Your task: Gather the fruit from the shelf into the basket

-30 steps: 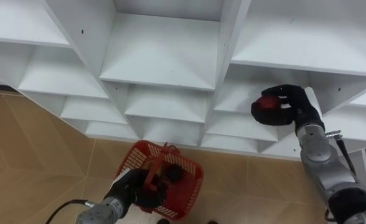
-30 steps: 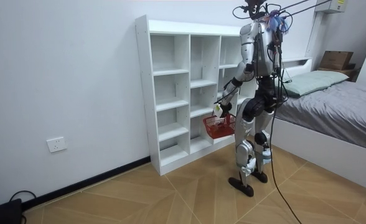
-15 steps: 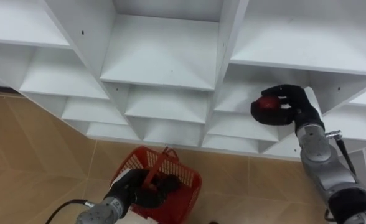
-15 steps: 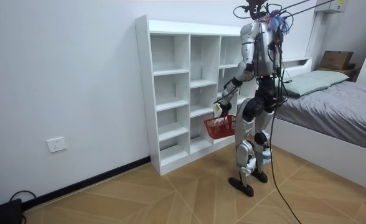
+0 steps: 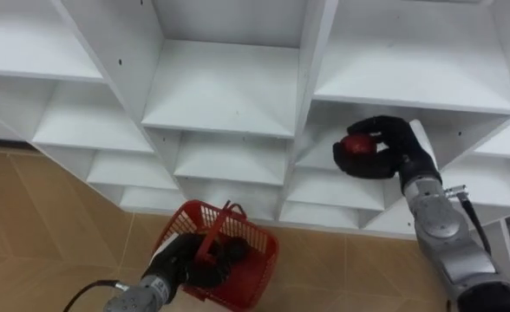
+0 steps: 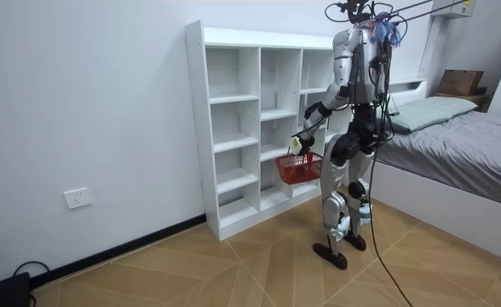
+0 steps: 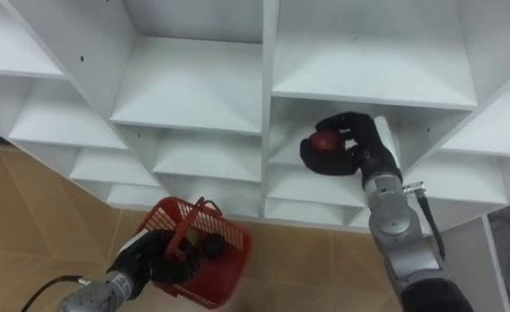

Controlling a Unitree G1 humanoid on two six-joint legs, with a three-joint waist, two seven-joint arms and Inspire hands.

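A red fruit (image 5: 356,144) (image 7: 324,141) sits in my right hand (image 5: 385,149) (image 7: 352,146), whose dark fingers curl round it just in front of a shelf compartment of the white closet (image 5: 225,87) (image 7: 194,82) (image 6: 259,119). Lower down, my left hand (image 5: 184,260) (image 7: 142,256) is shut on the handle of a red basket (image 5: 238,251) (image 7: 205,247) (image 6: 299,167) that hangs in front of the closet's lower shelves. Something dark lies inside the basket. I stand facing the closet's right columns.
The closet's other compartments in view hold nothing. Wooden floor (image 5: 38,217) lies below. A bed (image 6: 463,145) stands close behind me at the room view's right, with a cardboard box (image 6: 459,82) beyond it.
My right hand with the red fruit has drawn slightly left. The basket in my left hand has risen a little, as the room view shows. The eye view has shifted slightly.
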